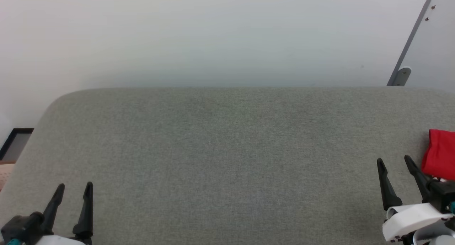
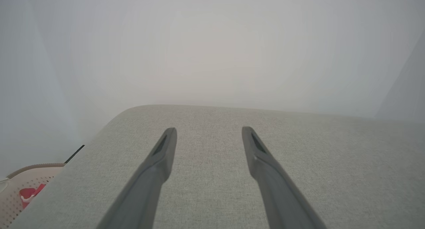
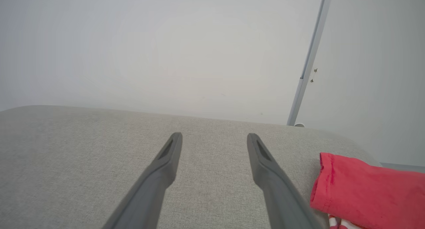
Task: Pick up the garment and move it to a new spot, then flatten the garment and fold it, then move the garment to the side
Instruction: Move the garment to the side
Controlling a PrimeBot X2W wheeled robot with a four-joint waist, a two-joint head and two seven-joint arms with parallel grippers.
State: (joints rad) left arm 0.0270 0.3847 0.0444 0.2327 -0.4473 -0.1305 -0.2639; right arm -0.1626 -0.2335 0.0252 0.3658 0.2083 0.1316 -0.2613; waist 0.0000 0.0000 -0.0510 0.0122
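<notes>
Fingers [image 3: 265, 166] on our right gripper [image 1: 394, 159] are spread apart with nothing between them, and it's the same deal for our left gripper [image 1: 75, 184] down at the lower left of the head view. The garment [image 1: 440, 154] is a compact red bundle at the far right edge of that frame, lying on the grey padded surface [image 1: 227, 138] just beside the right gripper's outer finger; we can't tell if they touch. In the right wrist view it sits lower right, its long axis running off the right side. The left gripper is well apart from it, so with it already folded at the side, we reckon the right arm draws back rather than reaching for it.
</notes>
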